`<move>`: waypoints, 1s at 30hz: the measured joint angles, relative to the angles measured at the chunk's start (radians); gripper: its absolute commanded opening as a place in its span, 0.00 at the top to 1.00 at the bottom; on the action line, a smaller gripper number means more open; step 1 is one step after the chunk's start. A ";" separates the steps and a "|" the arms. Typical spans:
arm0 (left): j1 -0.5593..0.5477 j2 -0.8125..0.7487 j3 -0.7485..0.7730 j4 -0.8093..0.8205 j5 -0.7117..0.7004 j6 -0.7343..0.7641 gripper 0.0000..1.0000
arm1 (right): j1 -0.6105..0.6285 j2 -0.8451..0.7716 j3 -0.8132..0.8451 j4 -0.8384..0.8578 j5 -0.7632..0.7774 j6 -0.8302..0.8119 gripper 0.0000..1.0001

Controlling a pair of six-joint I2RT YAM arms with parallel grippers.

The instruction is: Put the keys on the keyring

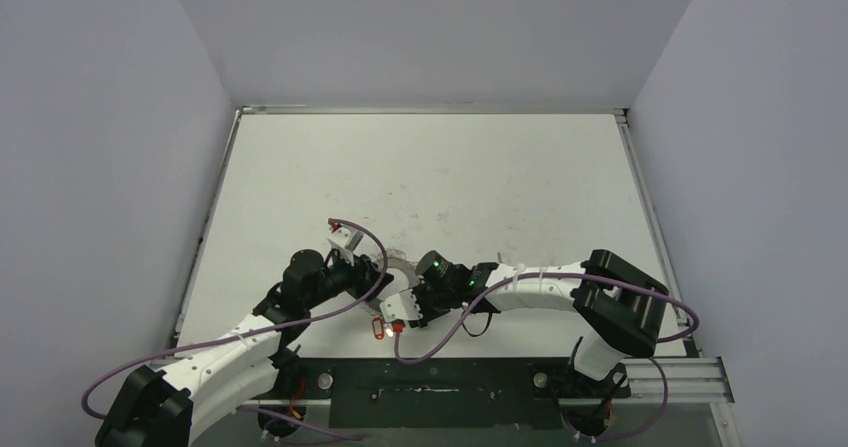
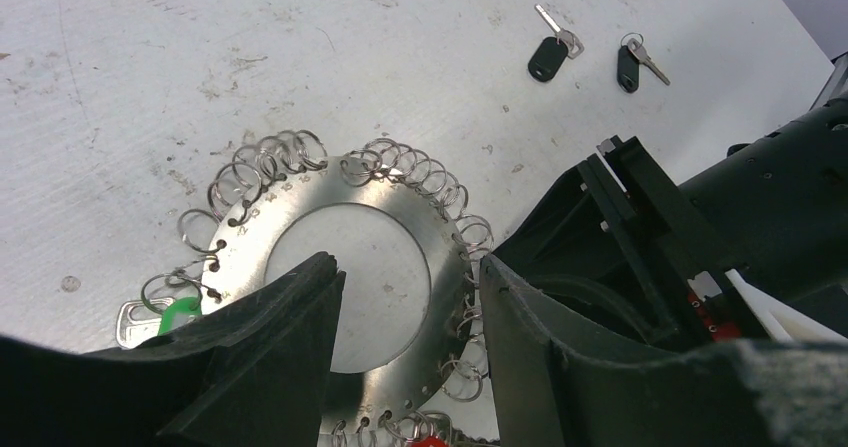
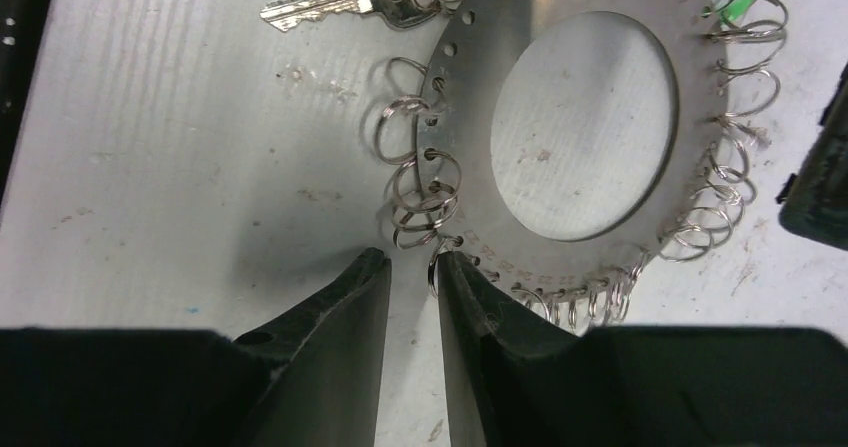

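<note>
Since the keyring is thin, stiff, slick metal lying flat on the table, you want it by its flat band, not by the springy wire loops. Your left gripper hovers half open well above the keyring, unclamped. Your right gripper is narrow, with a single loop against one finger. The keys, light and skittish, lie well apart beyond; pinch their black tags.
</note>
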 measured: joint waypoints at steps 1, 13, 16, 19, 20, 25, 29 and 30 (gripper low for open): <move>0.000 0.000 0.000 0.000 -0.002 0.000 0.49 | 0.000 0.002 0.003 0.004 0.005 0.001 0.76; 0.000 0.006 -0.001 0.000 -0.018 -0.021 0.49 | 0.004 0.004 0.005 0.069 0.067 0.098 0.85; 0.000 0.011 -0.002 0.000 -0.021 -0.025 0.49 | -0.008 -0.008 0.005 0.108 0.059 0.148 0.82; 0.000 0.011 -0.002 0.000 -0.022 -0.028 0.49 | -0.040 -0.042 -0.010 0.169 0.043 0.212 0.81; 0.000 0.011 -0.002 0.000 -0.022 -0.029 0.49 | -0.057 -0.061 -0.020 0.190 0.037 0.235 0.79; -0.001 0.011 -0.002 0.000 -0.025 -0.039 0.49 | -0.143 -0.130 -0.056 0.269 0.007 0.327 0.77; -0.002 0.011 -0.002 0.000 -0.026 -0.043 0.49 | -0.177 -0.141 -0.060 0.282 0.000 0.356 0.75; -0.002 0.011 -0.002 0.000 -0.026 -0.043 0.49 | -0.178 -0.141 -0.060 0.276 -0.004 0.356 0.75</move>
